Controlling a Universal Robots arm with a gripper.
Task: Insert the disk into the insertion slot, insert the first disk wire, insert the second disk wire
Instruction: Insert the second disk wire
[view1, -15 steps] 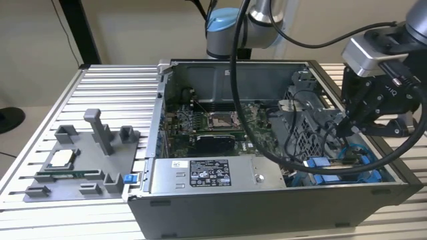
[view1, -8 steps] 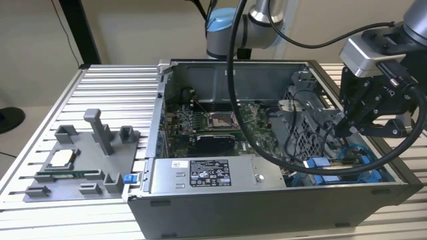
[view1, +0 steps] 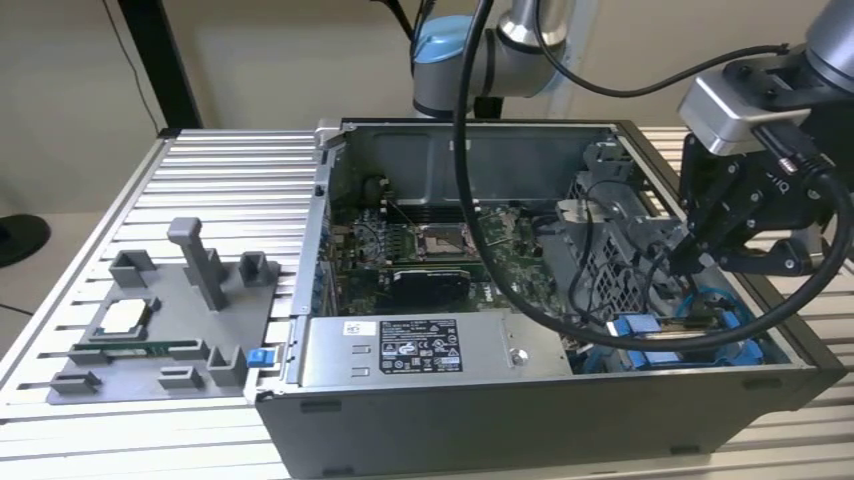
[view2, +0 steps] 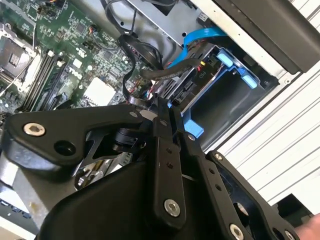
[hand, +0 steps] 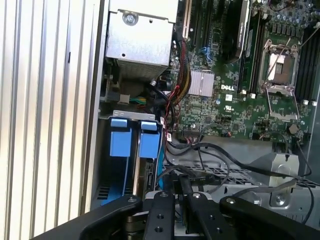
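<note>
End effector (hand: 180, 196) is pinched on a black wire (hand: 183, 184). In both wrist views the fingers (view2: 165, 160) nearly meet, with the wire's connector end clamped between the tips. In the exterior view it hangs inside the computer case (view1: 534, 420), at the corner on the exterior view's right, just above the insertion slot (view1: 667, 345).

Disk (hand: 149, 142): seated in the insertion slot, with two blue caddy tabs side by side at the slot's mouth. A blue flat cable (view2: 200, 37) loops over that bay. Cannot tell whether it's plugged into the disk.

Labels:
- The power-supply box (view1: 414, 345) has a small white sticker (view1: 358, 328) and a larger black sticker (view1: 418, 358), both with print.
- The motherboard (hand: 235, 100) has white lettering next to the silver heat sink (hand: 200, 82).

Containers:
- The case lies open on the slotted aluminium surface (view1: 227, 170).
- Inside it, the motherboard has a bare processor socket (hand: 280, 65).
- The power-supply box sits along the near wall, with a wire bundle (hand: 184, 70) coming out of it.
- The drive bay is in the corner under the end effector, and loose black cables are draped over the grey drive cage (view1: 601, 260).
- A grey fixture tray (view1: 174, 320) sits on the surface at the exterior view's left, close beside the case. It holds a processor chip (view1: 120, 315) and a memory stick (view1: 134, 348).
</note>
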